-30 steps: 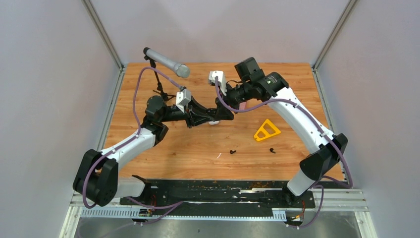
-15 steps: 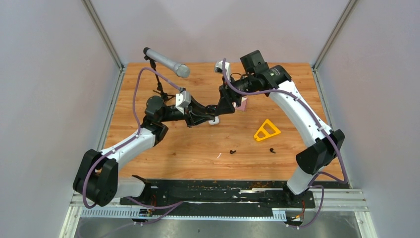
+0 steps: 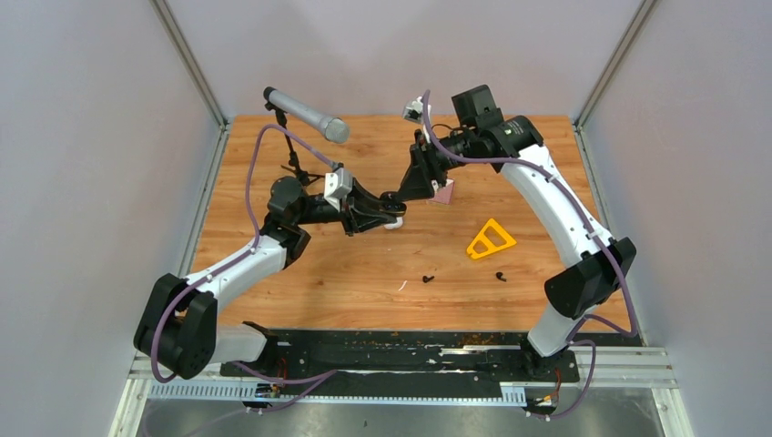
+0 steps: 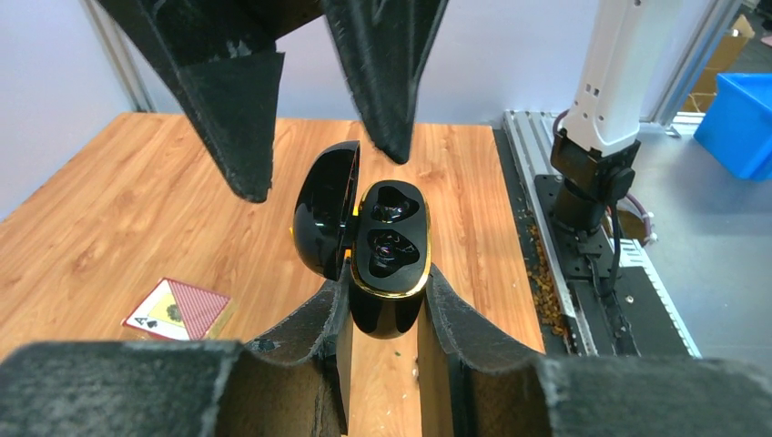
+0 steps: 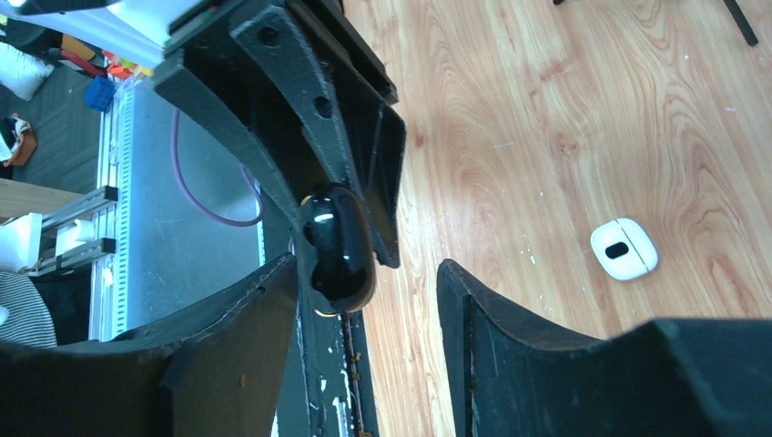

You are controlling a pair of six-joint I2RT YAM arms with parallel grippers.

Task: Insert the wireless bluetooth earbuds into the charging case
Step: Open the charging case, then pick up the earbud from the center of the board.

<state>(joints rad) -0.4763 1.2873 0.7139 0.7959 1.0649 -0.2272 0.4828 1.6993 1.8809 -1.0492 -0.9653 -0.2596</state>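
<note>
My left gripper is shut on a glossy black charging case with a gold rim and holds it above the table. Its lid hangs open to the left and its two wells face the camera. My right gripper is open and empty, with its fingertips just above the case. In the right wrist view the case sits by the left finger. Two black earbuds lie on the table near the front. The white earbuds are out of view.
A white closed case lies under the left gripper. A red-patterned card box and a yellow triangle sit to the right. A microphone on a stand is at the back left. A thin white sliver lies near the front.
My right gripper has moved up a little from the left gripper and turned, so its open fingers now slant down at the case. The left arm has barely moved.
</note>
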